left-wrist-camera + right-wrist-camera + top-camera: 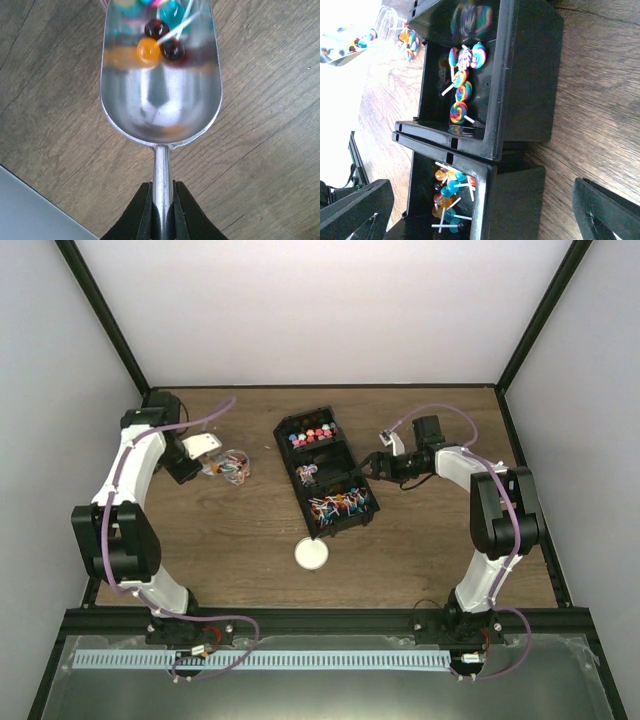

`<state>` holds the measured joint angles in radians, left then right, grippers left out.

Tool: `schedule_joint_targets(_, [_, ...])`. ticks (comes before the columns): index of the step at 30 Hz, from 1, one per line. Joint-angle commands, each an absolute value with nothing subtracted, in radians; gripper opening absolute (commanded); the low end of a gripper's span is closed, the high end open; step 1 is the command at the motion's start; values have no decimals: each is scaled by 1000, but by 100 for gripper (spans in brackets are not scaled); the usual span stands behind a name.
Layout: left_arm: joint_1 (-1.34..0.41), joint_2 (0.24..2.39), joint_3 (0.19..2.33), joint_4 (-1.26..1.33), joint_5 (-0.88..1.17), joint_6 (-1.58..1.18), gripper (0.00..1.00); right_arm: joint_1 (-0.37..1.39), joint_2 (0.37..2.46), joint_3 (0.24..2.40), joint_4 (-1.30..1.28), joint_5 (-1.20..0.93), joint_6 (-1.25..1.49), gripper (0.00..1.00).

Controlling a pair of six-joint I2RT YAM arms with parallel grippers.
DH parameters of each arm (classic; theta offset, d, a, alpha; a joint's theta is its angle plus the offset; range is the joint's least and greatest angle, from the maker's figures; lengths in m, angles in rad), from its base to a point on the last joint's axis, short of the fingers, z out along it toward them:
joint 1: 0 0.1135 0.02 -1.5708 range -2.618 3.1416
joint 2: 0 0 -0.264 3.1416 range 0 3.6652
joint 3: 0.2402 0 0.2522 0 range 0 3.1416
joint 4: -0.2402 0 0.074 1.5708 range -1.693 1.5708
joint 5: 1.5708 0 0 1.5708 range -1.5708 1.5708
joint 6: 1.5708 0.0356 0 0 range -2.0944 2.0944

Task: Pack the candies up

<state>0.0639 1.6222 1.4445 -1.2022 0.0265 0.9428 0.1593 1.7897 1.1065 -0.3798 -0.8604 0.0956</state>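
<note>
Toward the left edge of the bench [430,540], the left pincer [162,192] is pressed tight on the handle of a metal scoop [160,100]. The bowl of the scoop carries a few candies [148,50], orange and dark red on white sticks, and its far end is at a small clear jar [232,466] with more sweets inside. Right of centre, the right pincer [372,464] stands spread wide, holding nothing, just beside the right wall of the black tray [527,70], whose three compartments hold most of the candies; a white lid [311,554] lies off the tray's near end.
</note>
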Motion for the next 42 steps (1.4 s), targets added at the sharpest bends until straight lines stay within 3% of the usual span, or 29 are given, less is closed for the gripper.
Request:
schedule_joint_targets(1, [42,1643,1484,-1237,-8,933,4,154,1792,1124,-368,-874,104,100])
schedule_joint_targets(17, [40,1652,1528,-1260,-40,922,4,154,1792,1124,-365,-879,103,100])
schedule_joint_targets(27, [165,1629,1614,-1155,206,711,4,153,1758,1132,-367,-871,82,100])
schedule_joint_targets(42, [248,1622,1100,-545,280,392,4,149,1716,1160,-436,-840,-6,100])
